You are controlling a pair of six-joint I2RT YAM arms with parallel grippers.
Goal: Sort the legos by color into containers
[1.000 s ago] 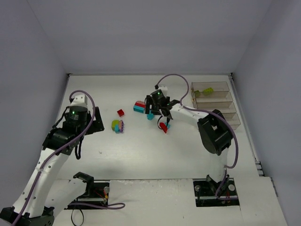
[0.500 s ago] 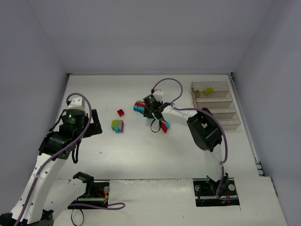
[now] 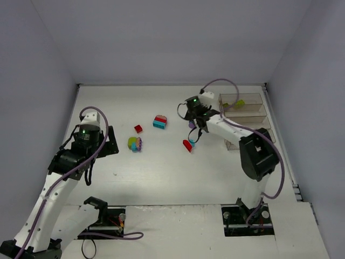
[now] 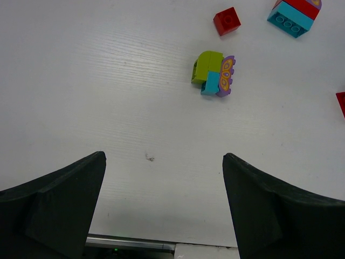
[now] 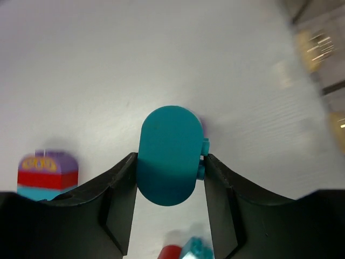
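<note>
Teal rounded plastic brick (image 5: pixel 167 140) sits clamped in your right claw (image 5: pixel 170 162) over the white table (image 3: pixel 161 172). The row of four clear brownish plastic bins (image 3: pixel 250 120) stands at its three o'clock, two lime bricks (image 3: pixel 237 103) inside the farthest. Your left claw (image 4: pixel 161 162) hangs with its fingers apart, a lime-teal-purple brick clump (image 4: pixel 213 74) at its three o'clock.

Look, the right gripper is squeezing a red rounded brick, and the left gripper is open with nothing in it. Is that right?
Not quite. The right gripper is squeezing a teal rounded brick, not a red one, as the right wrist view shows. The left gripper is indeed open with nothing in it.
</note>
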